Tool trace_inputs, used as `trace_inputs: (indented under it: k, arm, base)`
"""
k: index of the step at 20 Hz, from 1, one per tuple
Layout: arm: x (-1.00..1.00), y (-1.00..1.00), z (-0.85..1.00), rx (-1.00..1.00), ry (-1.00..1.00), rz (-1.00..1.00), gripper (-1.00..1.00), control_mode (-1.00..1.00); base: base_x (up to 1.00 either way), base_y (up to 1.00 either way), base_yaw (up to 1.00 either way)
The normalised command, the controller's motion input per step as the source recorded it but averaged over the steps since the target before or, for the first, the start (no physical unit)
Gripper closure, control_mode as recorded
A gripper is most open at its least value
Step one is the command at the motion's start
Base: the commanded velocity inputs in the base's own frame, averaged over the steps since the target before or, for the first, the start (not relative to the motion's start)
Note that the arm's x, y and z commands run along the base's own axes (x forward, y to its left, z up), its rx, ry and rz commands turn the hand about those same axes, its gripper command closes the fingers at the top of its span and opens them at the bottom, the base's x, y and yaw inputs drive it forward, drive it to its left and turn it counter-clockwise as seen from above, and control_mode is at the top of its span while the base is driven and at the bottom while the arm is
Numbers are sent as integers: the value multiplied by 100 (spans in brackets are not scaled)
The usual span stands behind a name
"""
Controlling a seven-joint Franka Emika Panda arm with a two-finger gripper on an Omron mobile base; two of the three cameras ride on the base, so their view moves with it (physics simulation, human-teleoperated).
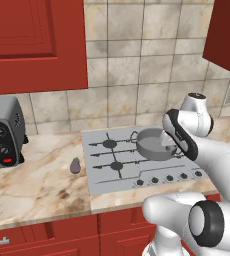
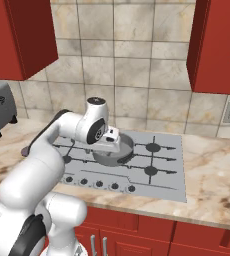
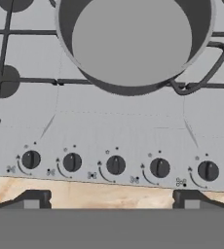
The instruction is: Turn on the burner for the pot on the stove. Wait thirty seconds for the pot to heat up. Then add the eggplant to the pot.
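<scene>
1. Pot (image 3: pixel 133 41) is sitting on the stove (image 3: pixel 114 131), on the middle burner, and it is looking empty inside; in the left base view the pot (image 1: pixel 154 144) is lying around the middle of the stove (image 1: pixel 102 165)
2. Five dark knobs are running in a row along the stove's front edge, and the middle knob (image 3: pixel 115 165) is lying almost straight ahead of the claw (image 3: pixel 112 199), slightly below the pot in the hand view
3. Claw is hovering above the stove, with its two finger tips standing far apart at the bottom of the hand view, so it is wide and holding nothing
4. Eggplant (image 1: pixel 76 165) is resting on the table (image 1: pixel 37 185) just beside the stove's left edge, well apart from the pot and from the arm
5. Toaster oven (image 1: pixel 4 132) is standing further left on the table, away from the work
6. Judging from this, the burner step is the one in hand: the claw is needing to drop forward onto one knob, and which knob is serving the pot's burner I cannot tell for certain
</scene>
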Motion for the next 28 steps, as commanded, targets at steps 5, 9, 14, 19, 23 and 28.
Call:
trace_inputs:
  k: [5, 9, 14, 19, 23, 28]
  arm:
    - [-3, -5, -57, -1, 7, 1, -100, -100]
    - [-7, -1, -62, -2, 6, 1, -100, -100]
    - [-3, 0, -60, -2, 5, 1, -100, -100]
    - [-4, -2, -51, 0, 1, 1, -100, -100]
    - [0, -2, -39, 0, 0, 1, -100, -100]
    - [0, 0, -24, 0, 0, 0, -100, -100]
  base:
    - [0, 0, 0]
    - [0, 0, 0]
    - [0, 0, 0]
    - [0, 0, 0]
    - [0, 0, 0]
    - [0, 0, 0]
